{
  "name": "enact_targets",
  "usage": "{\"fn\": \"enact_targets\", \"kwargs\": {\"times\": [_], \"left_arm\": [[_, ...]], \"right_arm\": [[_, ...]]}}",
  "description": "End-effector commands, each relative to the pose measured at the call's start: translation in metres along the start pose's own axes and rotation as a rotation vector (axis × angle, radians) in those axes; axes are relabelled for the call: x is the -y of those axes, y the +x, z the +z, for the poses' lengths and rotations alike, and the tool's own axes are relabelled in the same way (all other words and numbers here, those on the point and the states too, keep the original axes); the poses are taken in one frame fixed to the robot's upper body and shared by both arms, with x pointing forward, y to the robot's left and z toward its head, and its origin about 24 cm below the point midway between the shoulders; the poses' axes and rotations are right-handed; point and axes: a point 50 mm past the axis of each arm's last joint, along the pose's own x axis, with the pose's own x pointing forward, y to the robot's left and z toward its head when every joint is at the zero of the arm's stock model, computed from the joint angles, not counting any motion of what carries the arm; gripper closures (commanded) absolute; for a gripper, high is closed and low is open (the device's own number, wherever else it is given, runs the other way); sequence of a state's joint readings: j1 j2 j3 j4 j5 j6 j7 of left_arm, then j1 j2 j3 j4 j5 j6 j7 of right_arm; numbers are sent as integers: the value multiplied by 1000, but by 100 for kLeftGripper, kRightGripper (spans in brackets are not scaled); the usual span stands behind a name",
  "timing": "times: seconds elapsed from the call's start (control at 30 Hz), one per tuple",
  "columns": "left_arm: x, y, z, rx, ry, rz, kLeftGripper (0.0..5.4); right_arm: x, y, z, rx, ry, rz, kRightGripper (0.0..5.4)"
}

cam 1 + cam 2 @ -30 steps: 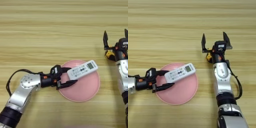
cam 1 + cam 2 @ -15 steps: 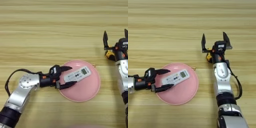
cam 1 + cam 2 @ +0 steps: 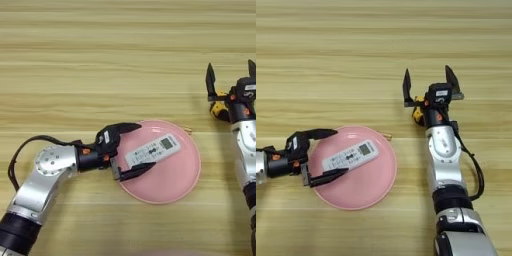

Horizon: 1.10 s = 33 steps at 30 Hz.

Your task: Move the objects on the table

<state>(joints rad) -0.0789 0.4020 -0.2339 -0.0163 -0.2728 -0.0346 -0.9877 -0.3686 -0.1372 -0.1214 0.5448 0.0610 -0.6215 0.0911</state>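
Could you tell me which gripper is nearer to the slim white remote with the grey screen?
The left. The left gripper is open around the near end of the slim white remote on the pink round plate; the right gripper is open, well off to the right beyond the plate.

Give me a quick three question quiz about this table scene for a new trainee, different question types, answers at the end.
1. True or false: the remote lies on the pink plate.
2. Multiple choice: the left pincer is A) shut on the remote, B) open with its fingers either side of the remote's end, C) off the table.
3. Fill in: the open right pincer stands over a yellow-black ____.

Key: 1 true; 2 B; 3 tape measure.
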Motion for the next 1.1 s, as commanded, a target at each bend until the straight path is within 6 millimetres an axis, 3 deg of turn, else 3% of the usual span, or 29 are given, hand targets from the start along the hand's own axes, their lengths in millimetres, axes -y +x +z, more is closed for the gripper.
{"fn": "enact_targets", "kwargs": {"times": [0.03, 0.33, 0.47, 0.57, 0.87, 1.1], "left_arm": [[-9, 0, 20, 88, 45, 41, 4], [-21, -3, 44, 257, 37, 165, 4], [-28, -5, 58, 383, 3, 283, 4], [-44, -10, 67, 472, -7, 471, 4], [-75, -22, 58, 510, 83, 891, 4], [-85, -28, 46, 412, 305, 1103, 4]], "right_arm": [[0, 4, 3, 22, -3, 0, 0], [1, 4, 4, 22, -4, -2, 0], [2, 4, 4, 25, -3, -3, 0], [3, 4, 4, 25, -4, -2, 0], [7, 3, 5, 27, -14, -4, 0], [10, 2, 7, 32, -27, -3, 0]]}}
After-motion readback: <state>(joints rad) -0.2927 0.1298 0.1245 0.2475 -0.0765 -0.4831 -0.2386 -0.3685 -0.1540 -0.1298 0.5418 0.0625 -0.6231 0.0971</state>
